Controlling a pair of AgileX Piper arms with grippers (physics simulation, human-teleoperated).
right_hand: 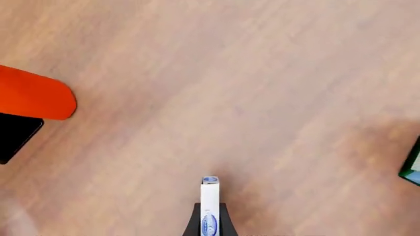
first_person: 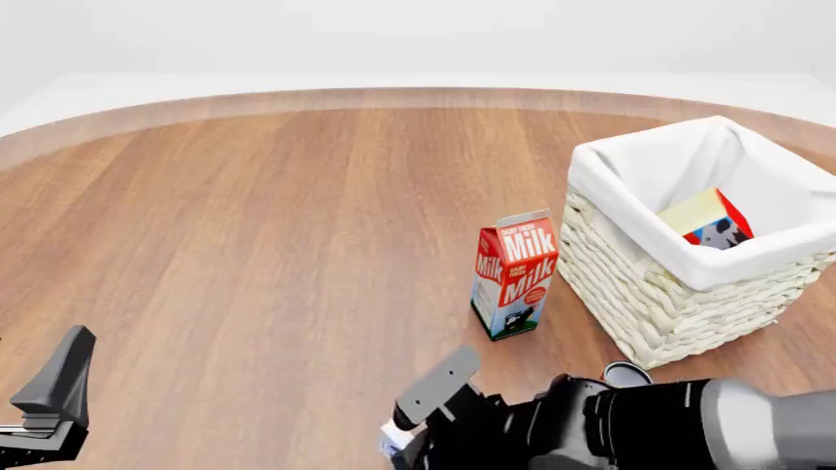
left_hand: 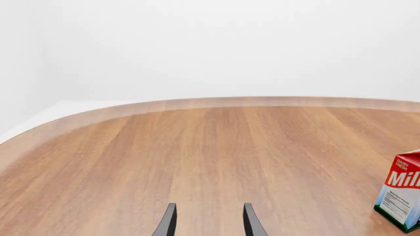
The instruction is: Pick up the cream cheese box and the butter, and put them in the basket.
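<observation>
My right gripper (right_hand: 209,219) is shut on the cream cheese box (right_hand: 209,201), a thin white box with blue print seen edge-on, held low over the wood table. In the front view the box (first_person: 391,441) peeks out under the right arm at the near edge. The butter (first_person: 714,219), pale yellow with a red end panel, lies tilted inside the basket (first_person: 653,294) at the right. My left gripper (left_hand: 208,223) is open and empty over bare table; one of its fingers (first_person: 59,377) shows at the near left.
A red-white milk carton (first_person: 514,274) stands upright just left of the basket, and shows in the left wrist view (left_hand: 402,196). An orange-red rounded shape (right_hand: 33,93) with a black piece beside it sits at the edge of the right wrist view; I cannot tell what it is.
</observation>
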